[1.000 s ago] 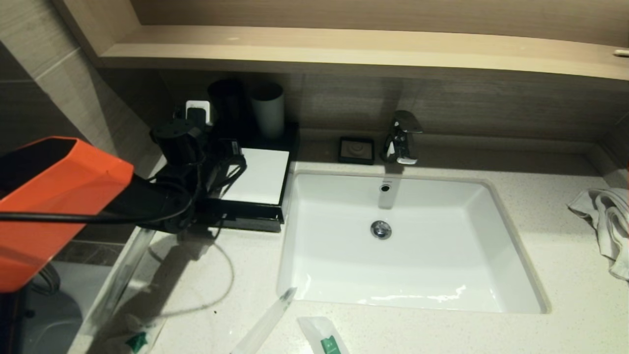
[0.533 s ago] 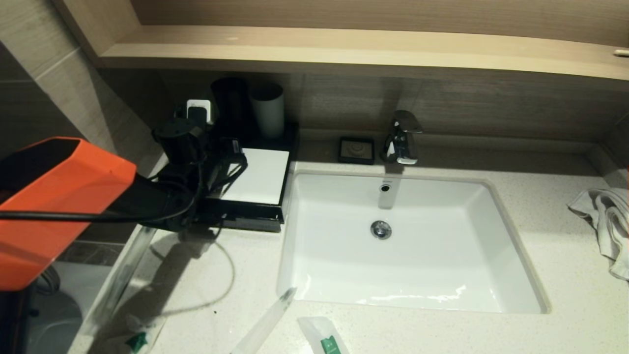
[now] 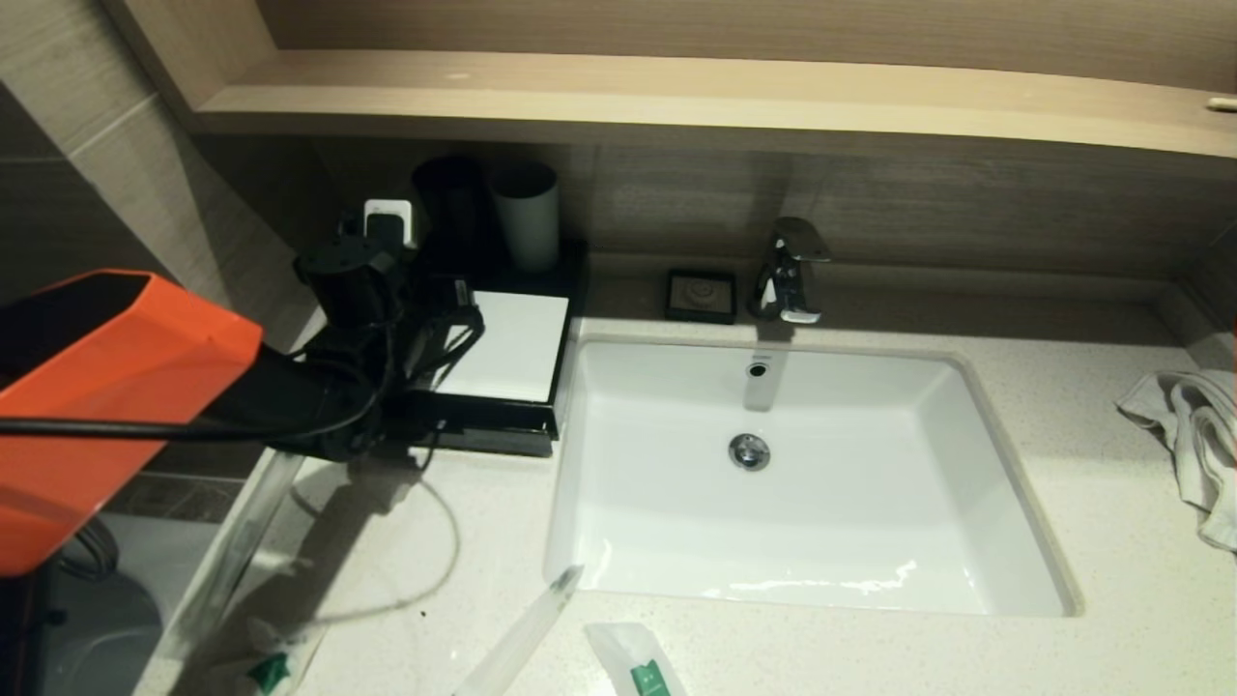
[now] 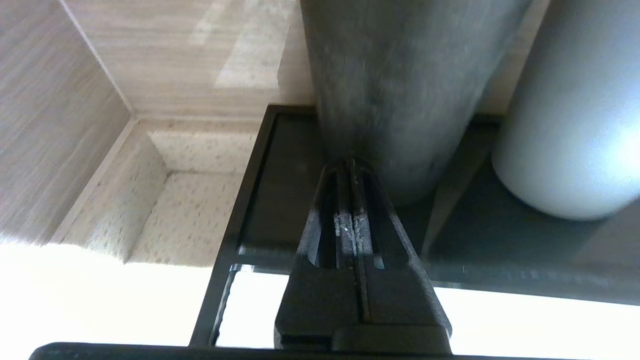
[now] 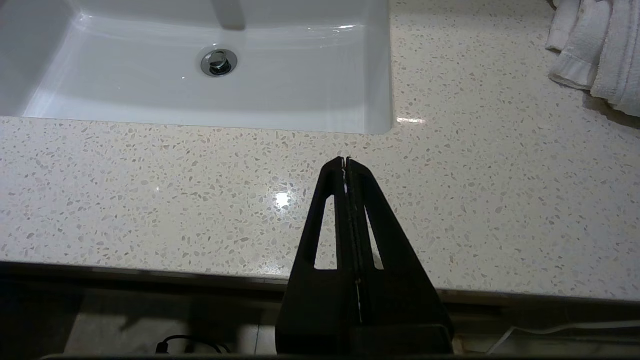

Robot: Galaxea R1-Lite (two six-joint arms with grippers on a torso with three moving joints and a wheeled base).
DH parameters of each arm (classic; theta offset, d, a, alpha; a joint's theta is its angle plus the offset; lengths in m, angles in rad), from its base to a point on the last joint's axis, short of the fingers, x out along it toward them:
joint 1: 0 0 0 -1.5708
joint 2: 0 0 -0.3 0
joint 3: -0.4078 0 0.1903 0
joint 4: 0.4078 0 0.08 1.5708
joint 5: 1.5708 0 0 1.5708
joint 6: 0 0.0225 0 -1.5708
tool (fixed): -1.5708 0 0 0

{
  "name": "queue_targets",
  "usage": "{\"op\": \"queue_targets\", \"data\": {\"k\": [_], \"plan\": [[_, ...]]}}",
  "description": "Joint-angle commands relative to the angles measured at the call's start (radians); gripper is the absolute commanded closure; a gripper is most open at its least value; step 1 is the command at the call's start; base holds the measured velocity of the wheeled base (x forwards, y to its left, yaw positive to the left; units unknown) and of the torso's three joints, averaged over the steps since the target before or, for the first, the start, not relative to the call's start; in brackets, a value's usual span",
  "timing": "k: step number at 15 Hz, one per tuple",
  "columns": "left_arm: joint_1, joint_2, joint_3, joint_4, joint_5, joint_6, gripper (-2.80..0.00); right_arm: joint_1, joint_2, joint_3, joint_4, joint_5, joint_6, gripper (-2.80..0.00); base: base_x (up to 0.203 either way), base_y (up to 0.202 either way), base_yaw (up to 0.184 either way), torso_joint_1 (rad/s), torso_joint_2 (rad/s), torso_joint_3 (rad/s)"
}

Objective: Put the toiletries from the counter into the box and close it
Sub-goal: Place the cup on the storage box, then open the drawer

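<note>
**Reaching over the black box with pinched fingers**

Hovering at the left end of the pale cream speckled stone counter [image 3: 870,657], the left gripper [image 4: 350,165] has its 2 fingers pressed flat together with nothing between them. Its tips sit just in front of the dark cylindrical cup [image 4: 400,90], over the dark back part of the flat black rectangular box with the white square top panel [image 3: 507,348]. The left wrist view does not settle whether the tips touch the cup. A white cylindrical cup [image 3: 529,224] stands just beside the dark one, both at the back of the box. Along the box's front edge a shallow black drawer [image 3: 493,440] shows slightly forward of the case.

On the counter's near edge, in front of the white rectangular sink basin [image 3: 802,483], lie 3 toiletries: a long thin clear-wrapped stick [image 3: 527,633] angled toward the basin's corner, a clear sachet with a green label [image 3: 638,662] just to its right, and another green-labelled sachet [image 3: 266,667] farther left, near the counter's end.

The right gripper [image 5: 346,161] hangs parked off the counter's front edge, its 2 fingers closed on nothing. A crumpled white cloth towel [image 3: 1189,435] lies at the far right. A chrome tap [image 3: 792,269] and a small black square soap dish [image 3: 701,293] sit behind the basin.
</note>
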Motion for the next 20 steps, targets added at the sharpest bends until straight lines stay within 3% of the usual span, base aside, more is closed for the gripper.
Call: {"op": "queue_targets", "data": {"k": [1,11,15,20], "plan": [[0.0,-0.044,0.051,-0.012,0.001,0.0,0.0,0.0,0.0,0.0,0.0,0.001,0.0,0.0,0.0,0.0,0.0,0.0,0.0,0.0],[0.0,-0.353,0.413,-0.013,0.002,-0.035,0.0,0.0,0.0,0.0,0.0,0.001,0.0,0.0,0.0,0.0,0.0,0.0,0.0,0.0],[0.0,-0.478,0.536,0.007,0.0,-0.08,0.0,0.0,0.0,0.0,0.0,0.002,0.0,0.0,0.0,0.0,0.0,0.0,0.0,0.0],[0.0,-0.553,0.636,0.018,-0.076,-0.121,0.0,0.0,0.0,0.0,0.0,0.002,0.0,0.0,0.0,0.0,0.0,0.0,0.0,0.0]]}}
